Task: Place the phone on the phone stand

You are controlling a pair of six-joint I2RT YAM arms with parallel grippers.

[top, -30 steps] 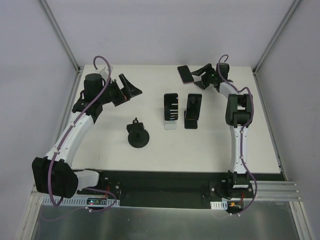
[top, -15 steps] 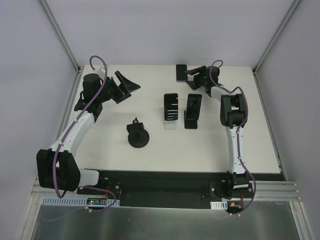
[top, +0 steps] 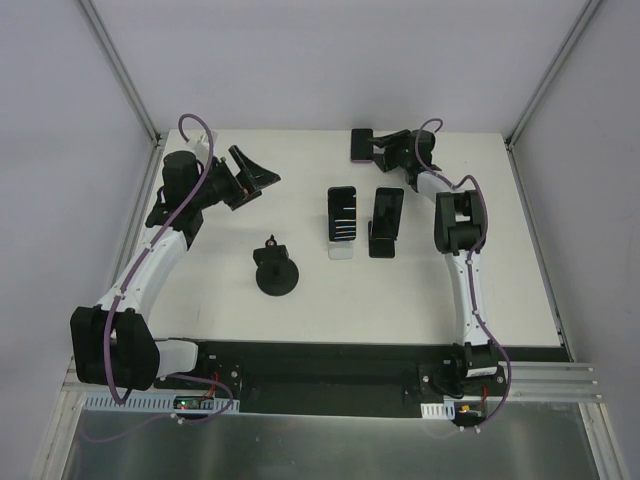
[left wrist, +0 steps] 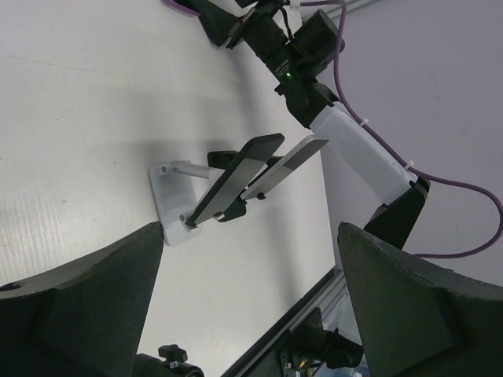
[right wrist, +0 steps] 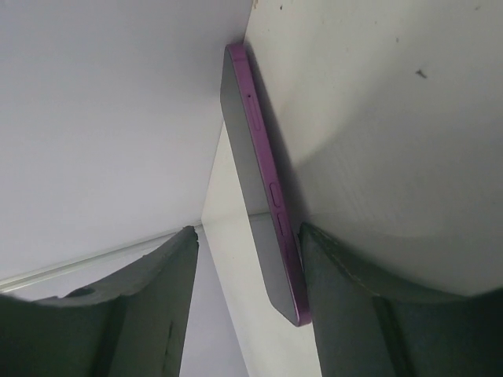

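R gripper (top: 381, 150): jaws apart, purple-edged phone (right wrist: 253, 149) between them
L gripper (top: 260, 170): jaws wide apart, holding nothing

Lab test cell: white panel walls (top: 330, 60), aluminium frame (top: 120, 70).

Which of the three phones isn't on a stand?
The purple phone beside the right gripper; the other two phones lean on stands in the middle.

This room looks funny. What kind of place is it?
Probably a robot lab test booth: left arm and right arm bolted to a white table, plain walls around, a purple phone and round stand laid out.
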